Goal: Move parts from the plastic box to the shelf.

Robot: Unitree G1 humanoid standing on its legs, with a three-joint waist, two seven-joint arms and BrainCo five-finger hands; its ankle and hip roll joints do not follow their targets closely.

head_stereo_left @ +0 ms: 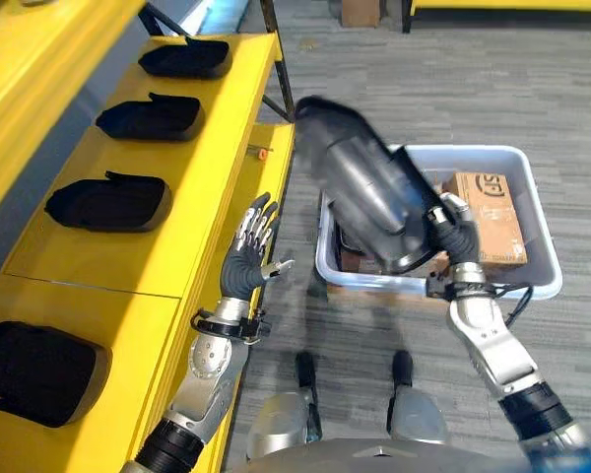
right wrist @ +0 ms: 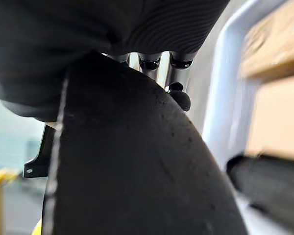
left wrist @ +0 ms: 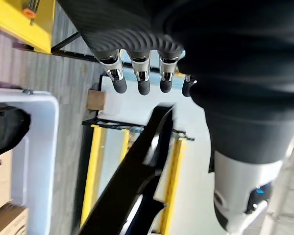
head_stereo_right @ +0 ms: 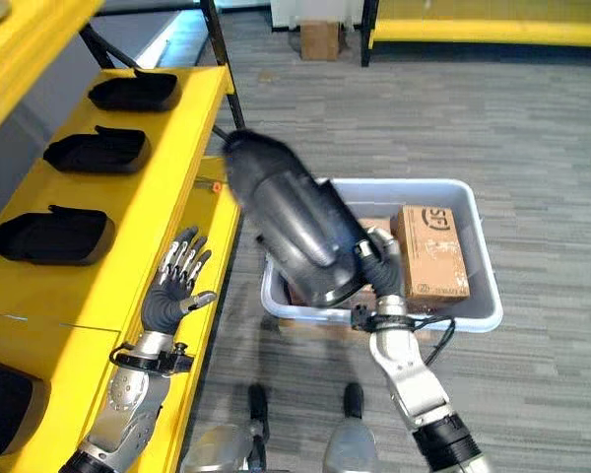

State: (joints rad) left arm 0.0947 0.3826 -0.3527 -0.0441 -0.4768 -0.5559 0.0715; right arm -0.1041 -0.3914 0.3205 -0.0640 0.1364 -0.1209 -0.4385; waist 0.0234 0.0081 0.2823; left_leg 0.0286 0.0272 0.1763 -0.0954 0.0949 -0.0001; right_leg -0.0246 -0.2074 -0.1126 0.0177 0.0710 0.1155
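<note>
Grey carpet, yellow shelf [head_stereo_left: 227, 128] alongside. Right hand [head_stereo_left: 453, 232] clamped on a big dark part [head_stereo_left: 360, 187], lifted above the box [head_stereo_left: 527, 172] near its shelf-side edge. Left hand [head_stereo_left: 251, 246] open by the shelf edge. Best swung over level, supported underneath, set between neighbouring parts.

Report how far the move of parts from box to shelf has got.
Done: several black parts already sit on the yellow shelf. In hand: the right hand holds a large dark part above the plastic box; the left hand is open. Left: a cardboard carton in the box.
</note>
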